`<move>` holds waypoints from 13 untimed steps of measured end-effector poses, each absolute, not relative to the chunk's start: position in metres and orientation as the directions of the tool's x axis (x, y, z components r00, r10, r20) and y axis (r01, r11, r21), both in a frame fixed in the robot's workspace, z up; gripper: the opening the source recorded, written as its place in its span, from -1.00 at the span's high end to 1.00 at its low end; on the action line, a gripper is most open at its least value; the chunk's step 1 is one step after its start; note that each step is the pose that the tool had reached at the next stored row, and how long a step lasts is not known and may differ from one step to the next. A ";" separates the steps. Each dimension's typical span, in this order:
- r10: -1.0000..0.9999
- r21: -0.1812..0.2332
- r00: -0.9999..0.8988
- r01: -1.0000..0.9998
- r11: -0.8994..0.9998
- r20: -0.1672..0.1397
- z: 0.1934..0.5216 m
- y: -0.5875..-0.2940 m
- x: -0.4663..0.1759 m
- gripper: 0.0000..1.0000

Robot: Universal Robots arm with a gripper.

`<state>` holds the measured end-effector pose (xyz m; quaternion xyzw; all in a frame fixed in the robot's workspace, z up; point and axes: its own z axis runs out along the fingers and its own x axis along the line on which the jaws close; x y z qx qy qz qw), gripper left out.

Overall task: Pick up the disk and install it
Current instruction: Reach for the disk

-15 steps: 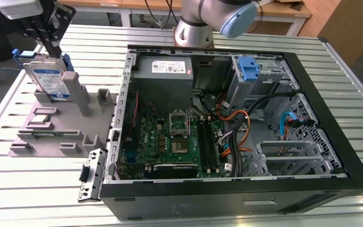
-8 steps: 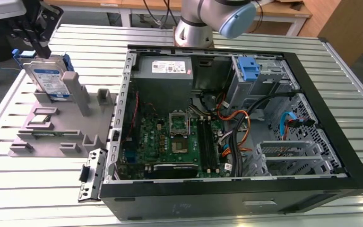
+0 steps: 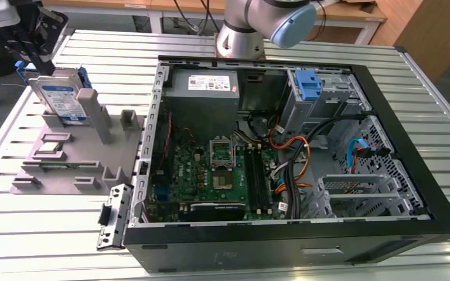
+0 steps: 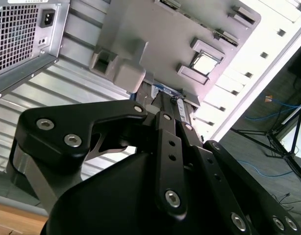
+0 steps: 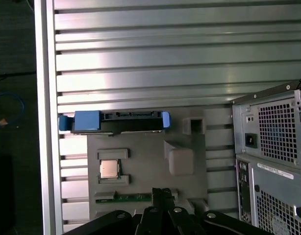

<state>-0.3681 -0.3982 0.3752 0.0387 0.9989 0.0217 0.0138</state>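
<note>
1. White-and-blue label on the face of the disk [image 3: 59, 98]; print too small to read.
2. White label on the power supply [image 3: 209, 83] inside the open case [image 3: 248, 252], and a white sticker [image 5: 275, 171] on the case's back in the first wrist view; neither legible.
3. Disk upright on edge in a slot of the grey fixture [image 3: 77, 155], to the exterior view's left of the case, on the slatted table [image 3: 115, 52]; blue rails [image 5: 87, 121] along its edges.
4. Just above the disk's top edge in the exterior view: the gripper [image 3: 41, 61]; contact hard to judge there.
5. Clenched on nothing: fingers [image 5: 156, 200] pressed together in the first wrist view, disk beyond the tips and clear of them.
6. Small square chip [image 5: 109, 169] seated in the fixture, near the disk.
</note>
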 end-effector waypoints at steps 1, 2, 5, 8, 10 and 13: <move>0.078 0.044 -0.997 0.077 0.996 -0.026 0.374 -0.398 -0.370 0.80; 0.078 0.045 -0.997 0.077 0.996 -0.026 0.373 -0.398 -0.372 0.80; 0.078 0.045 -0.997 0.077 0.996 -0.026 0.371 -0.396 -0.378 0.80; 0.078 0.044 -0.997 0.077 0.996 -0.026 0.368 -0.393 -0.382 0.80; 0.079 0.044 -0.997 0.078 0.996 -0.026 0.367 -0.390 -0.384 0.80; 0.079 0.044 -0.997 0.078 0.996 -0.026 0.364 -0.385 -0.386 0.80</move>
